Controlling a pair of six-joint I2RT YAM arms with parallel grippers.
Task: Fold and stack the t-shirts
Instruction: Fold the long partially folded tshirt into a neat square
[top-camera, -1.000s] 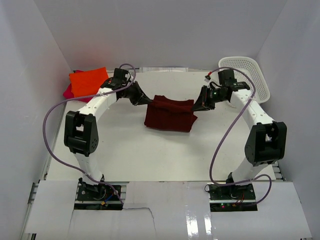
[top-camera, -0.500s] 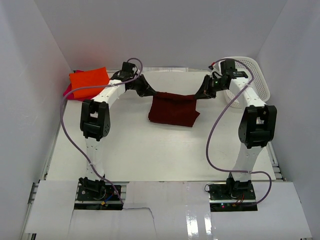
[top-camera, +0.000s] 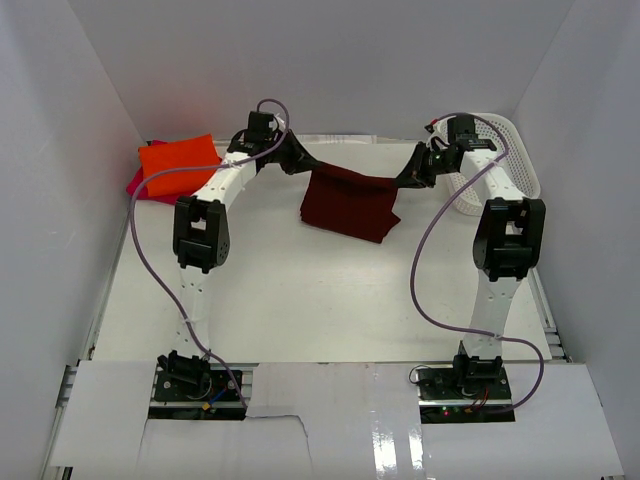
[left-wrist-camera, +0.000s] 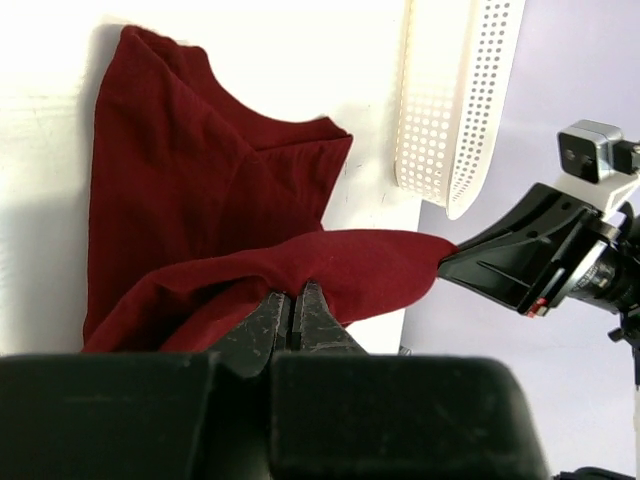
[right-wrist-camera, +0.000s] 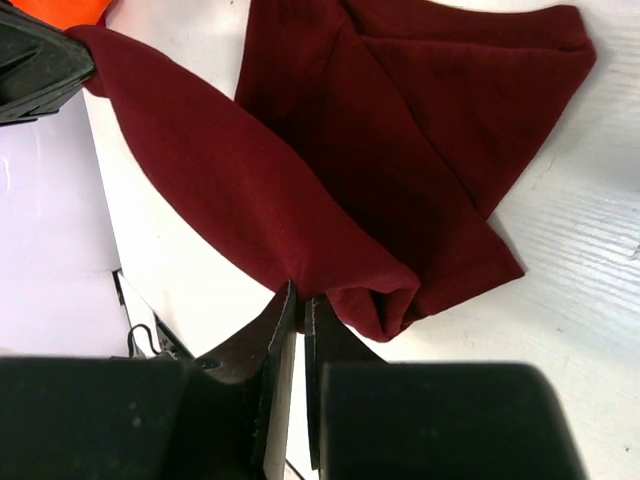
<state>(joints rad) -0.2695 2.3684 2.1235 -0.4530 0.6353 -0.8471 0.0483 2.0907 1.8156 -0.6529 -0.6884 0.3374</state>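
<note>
The near part of the table (top-camera: 300, 310) lies bare between the two arms. Past it, the maroon shirt (top-camera: 350, 205) hangs slung between both grippers, its top edge lifted and the rest trailing onto the table. The left gripper (top-camera: 305, 165) is pinched tight on the shirt's left end, and the right gripper (top-camera: 405, 180) is clamped the same way on its right end. In the far left corner the orange shirt (top-camera: 178, 165) lies folded on the pink shirt (top-camera: 135, 185). The basket (top-camera: 510, 160) sits far right.
</note>
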